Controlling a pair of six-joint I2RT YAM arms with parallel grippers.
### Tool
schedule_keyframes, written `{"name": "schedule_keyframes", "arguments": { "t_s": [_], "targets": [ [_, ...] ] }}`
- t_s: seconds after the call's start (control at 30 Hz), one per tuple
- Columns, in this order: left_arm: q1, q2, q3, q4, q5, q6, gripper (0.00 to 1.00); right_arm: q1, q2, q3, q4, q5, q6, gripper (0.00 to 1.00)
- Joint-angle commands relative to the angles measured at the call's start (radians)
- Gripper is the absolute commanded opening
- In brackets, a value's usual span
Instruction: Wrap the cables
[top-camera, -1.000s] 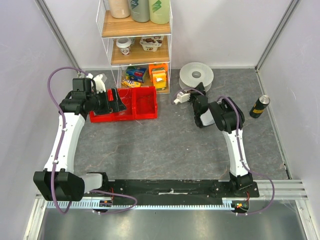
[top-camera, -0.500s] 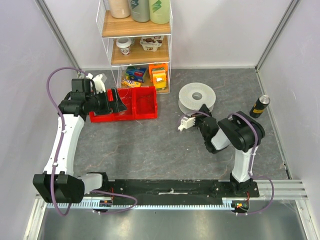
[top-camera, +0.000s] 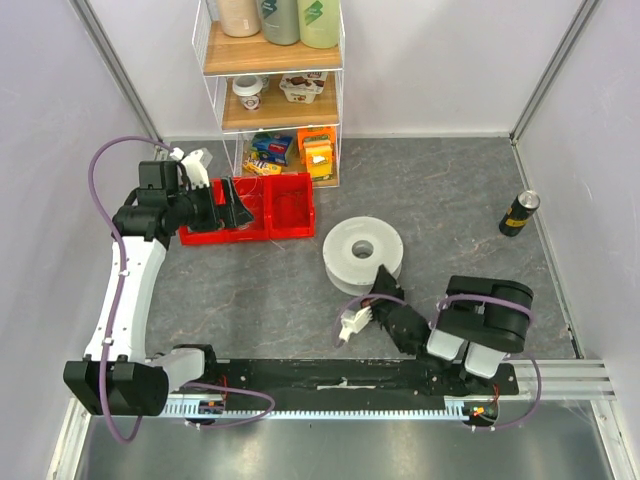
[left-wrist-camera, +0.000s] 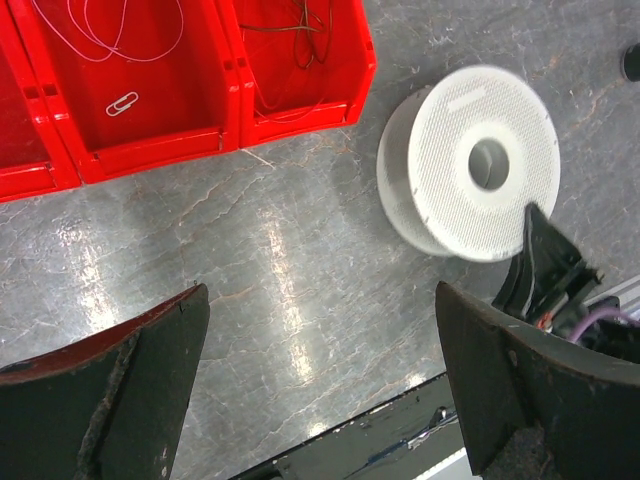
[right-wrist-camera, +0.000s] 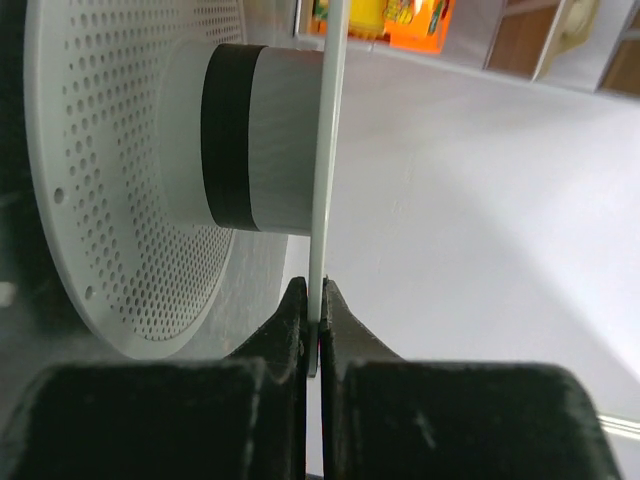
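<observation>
Judging by how things lay, the wrapping had hardly begun: the cables (left-wrist-camera: 296, 30), a hair-fine dark tangle, sat loose in the right-hand compartment of the red bin (left-wrist-camera: 300, 105), well apart from the spool (top-camera: 362, 255), and no strand ran toward it. A dark band circled the spool's core in the right wrist view, but whether that was wound wire could not be told. The right gripper (right-wrist-camera: 313, 300) was pinched together on the thin rim of the spool's flange, holding it toward the near edge of the table (top-camera: 280, 300). The left gripper (top-camera: 238, 208) hung over the red bin with its jaws wide apart and nothing between them. What remained, it seemed, was nearly everything: lifting the wire out, bringing an end to the core and winding it on. Against the picture a second before, the spool had come from the back of the table, beside the shelf (top-camera: 270, 100), to front centre, with the right arm folded back toward its base; the left arm had barely shifted.
</observation>
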Motion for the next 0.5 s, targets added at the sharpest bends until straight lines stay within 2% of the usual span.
{"name": "schedule_keyframes", "arguments": {
  "t_s": [0.0,0.17,0.3,0.4,0.43,0.47],
  "targets": [
    [0.001,-0.025,0.005,0.017,0.037,0.009,0.99,0.225,0.022,0.006,0.299,0.237,0.034,0.0],
    [0.001,-0.032,0.014,0.011,0.039,0.009,0.99,0.449,0.082,0.038,0.239,0.399,0.09,0.0],
    [0.001,-0.049,0.007,0.011,0.04,0.01,0.99,0.487,0.113,0.085,0.248,0.429,0.075,0.01],
    [0.001,-0.052,0.008,0.008,0.043,0.012,0.99,0.518,0.088,0.105,0.143,0.45,0.138,0.12],
    [0.001,-0.054,0.01,0.006,0.042,0.013,0.99,0.529,0.074,0.108,0.106,0.456,0.158,0.28],
    [0.001,-0.054,0.013,0.003,0.042,0.016,0.99,0.541,0.062,0.11,0.063,0.461,0.181,0.34]
  ]
}}
